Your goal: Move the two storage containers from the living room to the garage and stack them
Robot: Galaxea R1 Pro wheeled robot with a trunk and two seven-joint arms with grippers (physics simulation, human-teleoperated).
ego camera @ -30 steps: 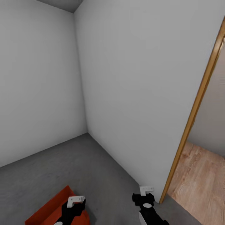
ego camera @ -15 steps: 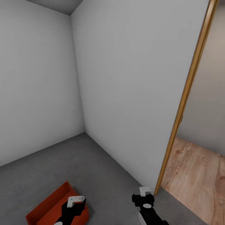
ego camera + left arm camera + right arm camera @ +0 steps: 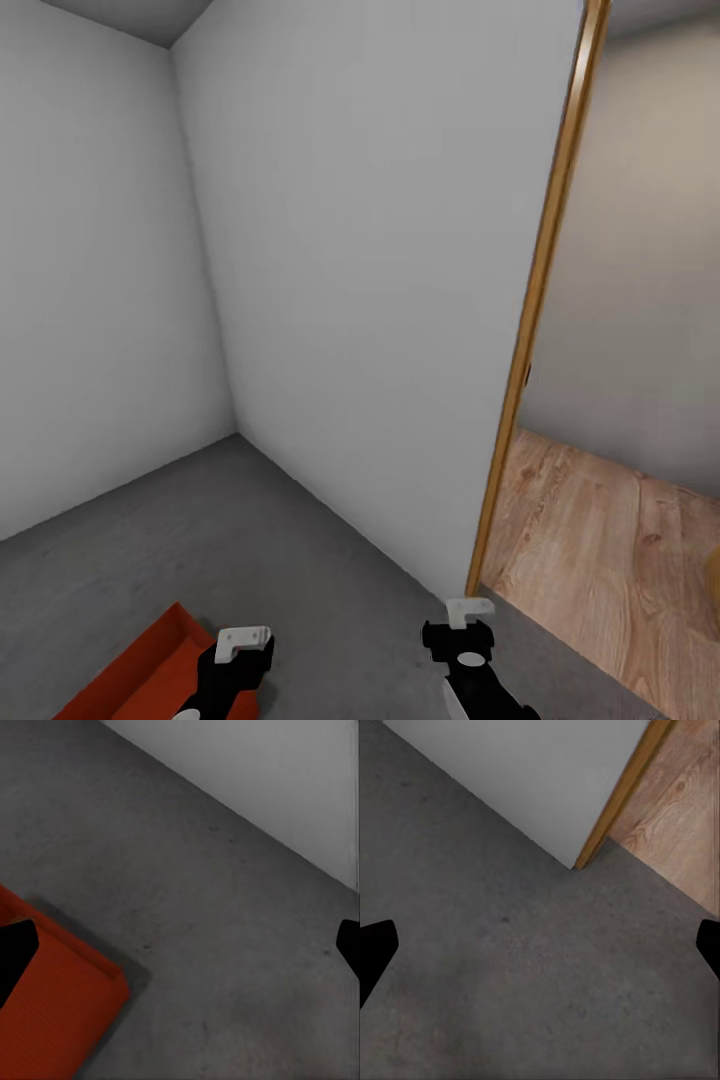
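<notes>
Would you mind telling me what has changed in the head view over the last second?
The camera has turned right: the wall corner and orange container slid left in the picture, and more of the doorway and wood-plank floor came into sight. That is a view shift, not the things moving. The container still rests on the concrete floor; left gripper and right gripper stay open, holding nothing.

Rough mottled grey concrete floor (image 3: 300, 540) runs from white-wall corner out to wooden door frame (image 3: 530, 330). One orange-red storage container (image 3: 140, 670) sits flat on concrete at lower left of head view, lidless, low walls, well apart from both walls. Left wrist view: container (image 3: 52, 1012) corner, finely ribbed bottom, shadow on concrete (image 3: 225, 945) beside it. Past door frame, concrete meets light wood-plank floor (image 3: 610, 550); seam also in right wrist view (image 3: 675, 817).
</notes>
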